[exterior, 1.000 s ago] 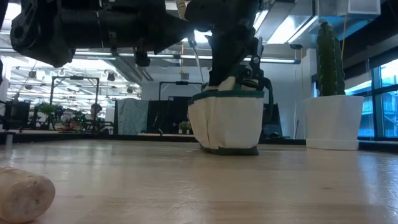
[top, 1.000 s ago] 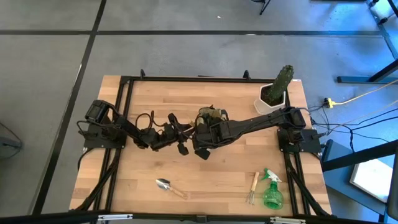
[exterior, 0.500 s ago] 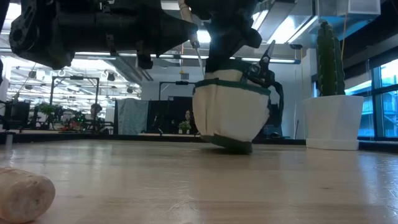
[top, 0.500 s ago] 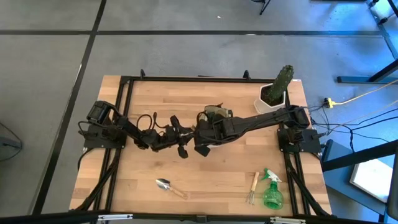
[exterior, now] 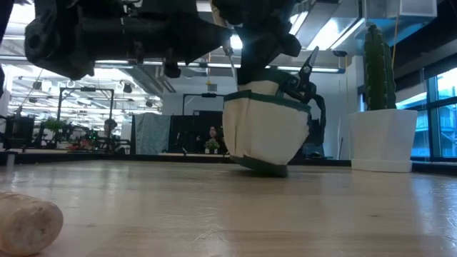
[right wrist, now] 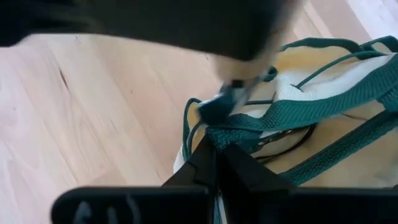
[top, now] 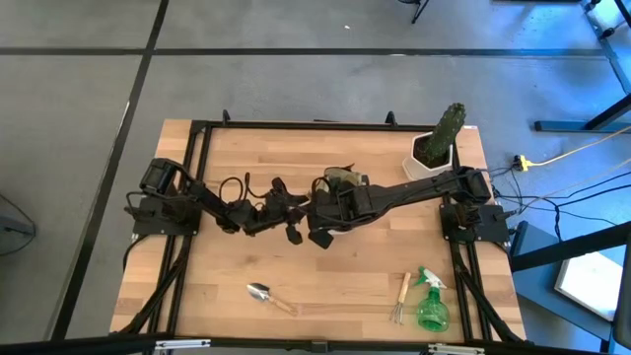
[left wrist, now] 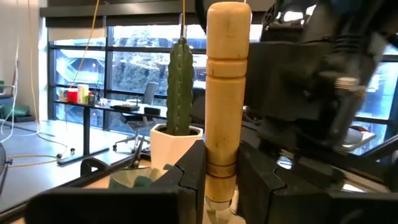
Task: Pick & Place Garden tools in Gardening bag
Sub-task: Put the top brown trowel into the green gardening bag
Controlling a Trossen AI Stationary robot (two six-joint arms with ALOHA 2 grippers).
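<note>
The gardening bag, beige with green trim, stands tilted mid-table, and black pruner handles stick out of its top. My right gripper is shut on the bag's green webbing. My left gripper, just left of the bag in the high view, is shut on a wooden-handled tool whose metal end is hidden. A trowel, a hand fork and a green spray bottle lie flat near the table's front edge. My left gripper pinches the wooden handle between its two fingers, near the handle's grooved end. The rounded free end sticks out past the fingers. The tool is lifted clear of the table. My right gripper pinches the green webbing at the bag's top edge between its shut fingers, slanting down from above. The bag hangs tilted under it. One bottom corner rests on the table and the opposite side is raised.
A cactus in a white pot stands at the far right corner, to the right of the bag in the low view. A wooden handle's end lies near the low camera. Bare tabletop separates the bag from the tools in front.
My right gripper has risen a little with the webbing. The bag, which stood flat on its base, is now tipped: one side of its bottom has lifted off the table and the other corner has stayed down.
</note>
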